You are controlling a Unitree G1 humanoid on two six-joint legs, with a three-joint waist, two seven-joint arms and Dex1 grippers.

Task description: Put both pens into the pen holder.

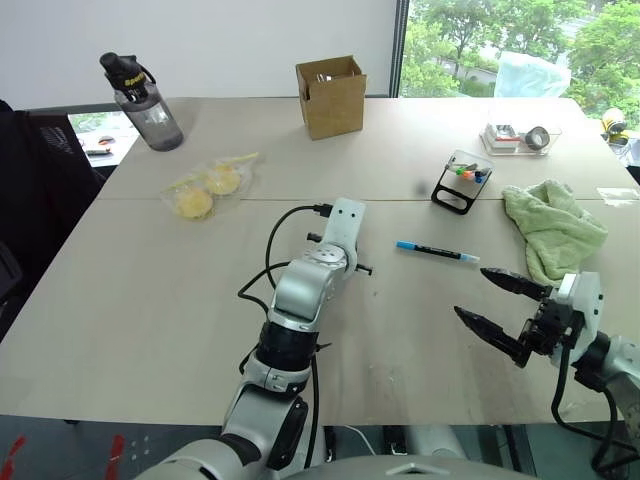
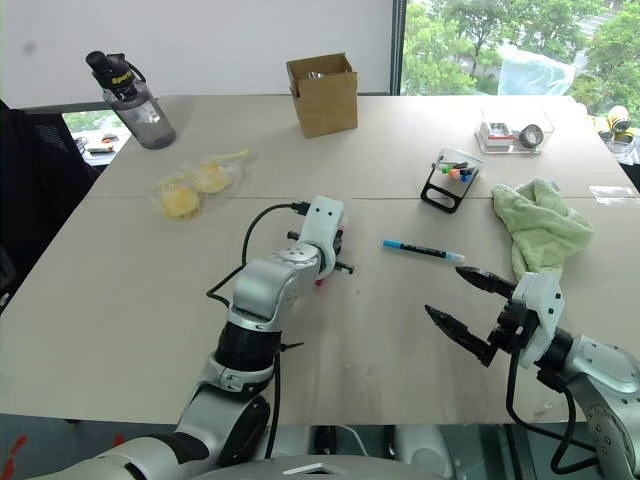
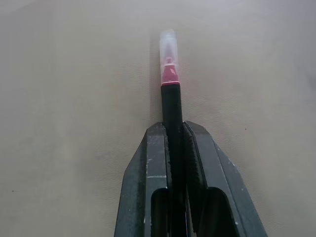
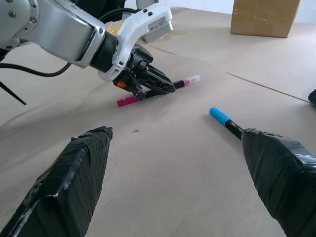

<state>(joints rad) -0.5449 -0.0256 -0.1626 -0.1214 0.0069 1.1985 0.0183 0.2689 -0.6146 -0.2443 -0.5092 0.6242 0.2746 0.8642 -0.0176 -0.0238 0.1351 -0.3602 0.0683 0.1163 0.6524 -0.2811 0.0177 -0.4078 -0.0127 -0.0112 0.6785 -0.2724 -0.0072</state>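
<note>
Left gripper [image 4: 165, 88], fingers clamped together on the black barrel of the pink-capped pen [image 3: 169, 94], which lies on the desk [image 1: 150, 300]; its clear-tipped magenta end projects past the fingertips, its other pink end behind them. Right gripper [image 1: 500, 300], fingers spread wide apart and holding nothing, low over the desk; the blue-capped pen [image 1: 437, 252] lies flat just beyond its fingertips. The pen holder [image 1: 462, 183] stands farther out past that pen, beside a green cloth [image 1: 555, 228].

Soft daylight from the window [image 1: 500, 45] lights the table [image 1: 150, 300] evenly, with faint shadows and no blur.
</note>
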